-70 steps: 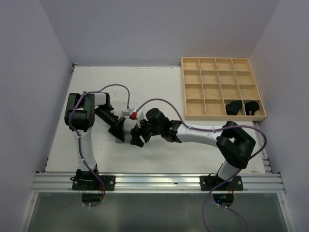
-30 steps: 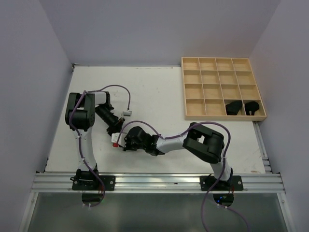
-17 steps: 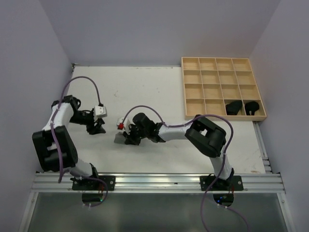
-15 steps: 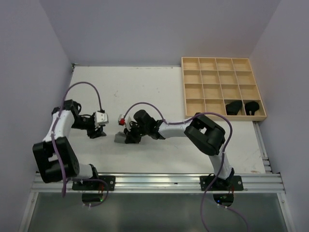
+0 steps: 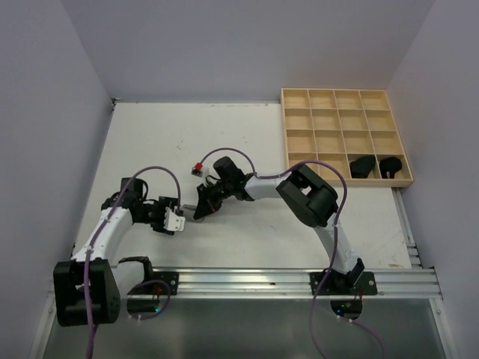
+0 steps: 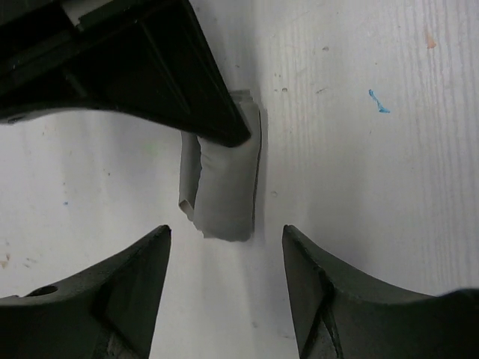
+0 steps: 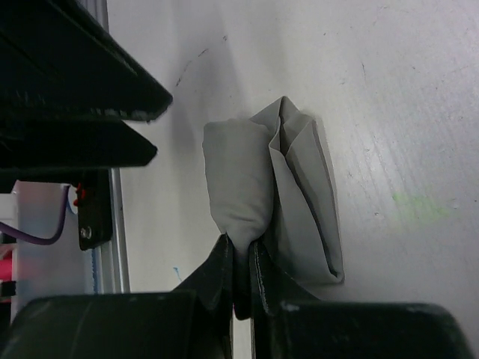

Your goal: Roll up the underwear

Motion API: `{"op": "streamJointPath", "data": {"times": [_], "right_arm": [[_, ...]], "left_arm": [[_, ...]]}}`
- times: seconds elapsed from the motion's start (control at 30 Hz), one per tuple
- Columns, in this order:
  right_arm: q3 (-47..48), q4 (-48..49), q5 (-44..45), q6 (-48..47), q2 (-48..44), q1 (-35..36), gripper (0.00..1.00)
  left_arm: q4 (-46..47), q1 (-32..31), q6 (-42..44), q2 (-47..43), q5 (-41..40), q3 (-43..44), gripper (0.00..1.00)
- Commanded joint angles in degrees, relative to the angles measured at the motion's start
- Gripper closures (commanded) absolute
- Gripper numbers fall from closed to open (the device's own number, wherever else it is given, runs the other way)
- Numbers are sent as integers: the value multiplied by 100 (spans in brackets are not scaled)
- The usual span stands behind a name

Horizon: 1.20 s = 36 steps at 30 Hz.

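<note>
A plain grey underwear lies as a loose roll on the white table, its folded layers open at one side. My right gripper is shut on the roll's near end, pinching a fold of cloth. In the left wrist view the same grey roll lies just ahead of my left gripper. That gripper is open with nothing between its fingers, and the right gripper's black finger rests on the roll's far end. From above, both grippers meet left of the table's middle.
A wooden grid tray stands at the back right. Two rolled black underwear sit in its front-row compartments. Purple cables loop over both arms. An aluminium rail runs along the near edge.
My left arm lifted and turned its gripper and now points at the roll, jaws wider. The right gripper came down and closed on the cloth.
</note>
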Motion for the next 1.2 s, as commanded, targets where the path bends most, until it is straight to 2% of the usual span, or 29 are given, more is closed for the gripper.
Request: {"op": "streamJointPath", "data": {"times": [0.0, 0.13, 0.37, 0.53, 0.67, 0.77, 0.83, 0.9, 0.93, 1.0, 1.07, 1.13, 1.17], "right_arm": [[-85, -532, -45, 379, 438, 32, 100], [-103, -410, -71, 476, 517, 5, 100], [-129, -224, -98, 678, 666, -30, 100], [-129, -23, -238, 915, 772, -109, 100], [-182, 259, -361, 1188, 860, -162, 100], [-182, 321, -414, 1267, 886, -179, 100], [-226, 382, -414, 1276, 816, -188, 100], [-348, 417, -327, 1259, 685, -214, 98], [-418, 470, -274, 1241, 440, -223, 85], [-629, 374, 24, 1066, 123, -372, 69], [-788, -38, 270, 838, -491, -504, 62], [-884, -616, 850, 390, -957, -662, 48], [-1050, -733, 1078, 267, -1516, -741, 40]], "left_arm": [[1253, -530, -437, -83, -81, -263, 35], [1764, -1014, -773, 189, -328, -316, 40], [1669, -1471, -651, 664, -600, -316, 55], [1624, -1700, -650, 761, -828, -386, 58], [2027, -1753, -923, 805, -1110, -553, 58], [2064, -1788, -1089, 1050, -1373, -510, 63], [1985, -1832, -1142, 1296, -1592, -379, 70], [1599, -1850, -1143, 1620, -1690, -212, 71], [1398, -1850, -1143, 1779, -1734, -98, 71], [572, -1850, -1038, 2383, -1717, 377, 72], [-132, -1841, -1011, 2772, -1655, 834, 73], [-396, -1841, -932, 3116, -1638, 1001, 74], [-528, -1841, -941, 3203, -1638, 1133, 75]]}}
